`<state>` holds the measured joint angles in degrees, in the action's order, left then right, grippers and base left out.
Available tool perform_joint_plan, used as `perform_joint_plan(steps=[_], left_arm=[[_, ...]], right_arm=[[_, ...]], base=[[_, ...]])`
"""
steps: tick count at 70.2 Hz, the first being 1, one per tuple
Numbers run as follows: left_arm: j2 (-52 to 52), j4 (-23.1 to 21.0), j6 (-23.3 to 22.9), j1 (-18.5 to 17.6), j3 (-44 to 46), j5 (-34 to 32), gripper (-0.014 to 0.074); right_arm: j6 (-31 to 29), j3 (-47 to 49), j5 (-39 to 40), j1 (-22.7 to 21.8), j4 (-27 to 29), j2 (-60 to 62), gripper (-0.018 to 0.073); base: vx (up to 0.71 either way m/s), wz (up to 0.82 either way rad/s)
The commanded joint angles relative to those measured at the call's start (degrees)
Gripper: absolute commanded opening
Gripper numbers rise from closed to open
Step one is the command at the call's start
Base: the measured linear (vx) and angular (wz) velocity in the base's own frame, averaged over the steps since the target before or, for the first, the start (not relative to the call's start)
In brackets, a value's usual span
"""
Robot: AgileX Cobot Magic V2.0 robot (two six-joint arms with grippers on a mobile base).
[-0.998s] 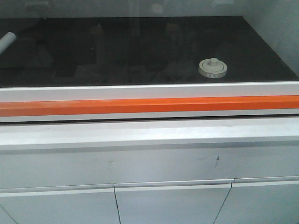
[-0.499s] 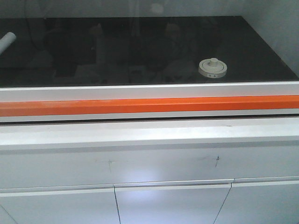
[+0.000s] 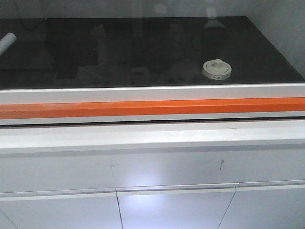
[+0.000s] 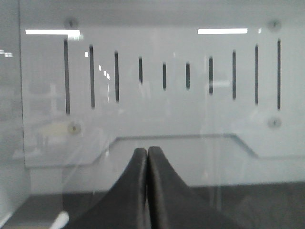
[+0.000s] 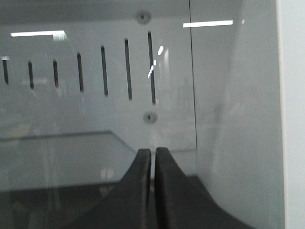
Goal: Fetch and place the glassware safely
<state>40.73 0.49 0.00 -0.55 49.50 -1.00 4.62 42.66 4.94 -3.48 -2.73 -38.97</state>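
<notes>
Both left gripper [image 4: 147, 151] and right gripper [image 5: 153, 152] were pressed together, empty. Glass jar [image 3: 217, 68] stood upright on the worktop's [image 3: 119, 47] right side, probably nearer the right arm.

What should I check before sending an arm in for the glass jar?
1. Target located: ok; the glass jar stands on the black worktop, right side, near the front edge.
2. Closure seated: ok; the lid looks level on it.
3. Room around it: ok; the white tube lies far left, well apart.
4. Ready to grasp, left gripper: not ok, jaws shut.
5. Ready to grasp, right gripper: not ok, jaws shut.
6. Target in wrist views: not ok, neither shows it.
</notes>
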Motion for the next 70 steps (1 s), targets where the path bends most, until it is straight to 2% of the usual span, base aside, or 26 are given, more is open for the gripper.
perform_joint_plan(steps=[1,13,20,29,37,47,54,59,70], left_arm=[[2.42,-0.18,0.0,-0.33,1.89,-0.23,-0.0007],[4.33,-0.18,0.0,-0.33,1.38,5.05,-0.0007],[4.34,-0.18,0.0,-0.33,-1.45,1.94,-0.0007],[3.47,-0.18,0.0,-0.33,-7.85,-5.13,-0.0007],[2.81,-0.18,0.0,-0.33,-13.97,-11.81,-0.0007],[2.81,-0.12,0.0,-0.33,-19.87,-18.11,-0.0007],[3.01,0.08,0.0,-0.33,-23.35,-21.83,-0.0007],[3.01,1.97,0.0,-0.33,-26.26,-25.04,-0.0007],[3.01,3.86,0.0,-0.33,-33.56,-35.82,-0.0007]], right_arm=[[0.07,1.96,1.47,-0.18,-0.13,-2.05,-0.0003],[0.64,1.96,-3.99,-0.18,0.12,-3.98,-0.0003],[0.82,1.96,-5.54,-0.18,0.12,-3.98,-0.0003],[0.32,1.7,-4.94,-0.18,-0.07,-3.98,-0.0001],[0.19,-2.84,2.22,-0.18,-0.1,-3.98,-0.0001],[0.19,-13.18,15.49,-0.18,-1.64,-3.98,-0.0001],[0.19,-20.51,23.98,-0.18,-6.02,-3.98,-0.0001],[0.19,-25.41,29.81,-0.18,-9.79,-3.98,-0.0001],[0.32,-32.64,35.91,-0.18,-10.88,-6.11,-0.0001]], base=[[0.0,0.0],[0.0,0.0],[0.0,0.0],[0.0,0.0],[0.0,0.0],[0.0,0.0],[0.0,0.0],[0.0,0.0],[0.0,0.0]])
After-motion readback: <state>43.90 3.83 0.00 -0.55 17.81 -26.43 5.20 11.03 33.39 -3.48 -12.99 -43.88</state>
